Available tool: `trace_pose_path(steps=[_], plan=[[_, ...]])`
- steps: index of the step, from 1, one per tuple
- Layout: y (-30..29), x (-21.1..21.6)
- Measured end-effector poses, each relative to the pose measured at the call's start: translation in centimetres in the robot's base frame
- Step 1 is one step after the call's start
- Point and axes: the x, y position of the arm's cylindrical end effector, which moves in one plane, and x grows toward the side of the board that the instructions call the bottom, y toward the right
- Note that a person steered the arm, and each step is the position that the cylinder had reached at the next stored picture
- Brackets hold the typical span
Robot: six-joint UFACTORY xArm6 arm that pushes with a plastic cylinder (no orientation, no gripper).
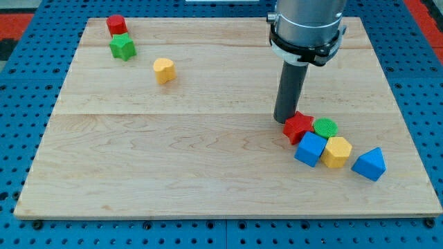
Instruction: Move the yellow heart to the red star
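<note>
Yellow heart (pixel 164 70) is sitting upper left on the wooden desk (pixel 173 173), well apart from the red star (pixel 298 127) at right, where my tip (pixel 284 120) is touching. No jaws exist. Approaching from the heart's left should be pushing it rightward best.

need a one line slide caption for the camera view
My tip rests just left of the red star, while the yellow heart sits far off toward the view's upper left.
</note>
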Motion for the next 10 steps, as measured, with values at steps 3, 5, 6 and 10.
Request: trace_pose_path(steps=[3, 5, 6, 10], plan=[[2.0, -2.9], [-7.2, -14.6], [-14.8, -16.4], [-12.2, -6.0]])
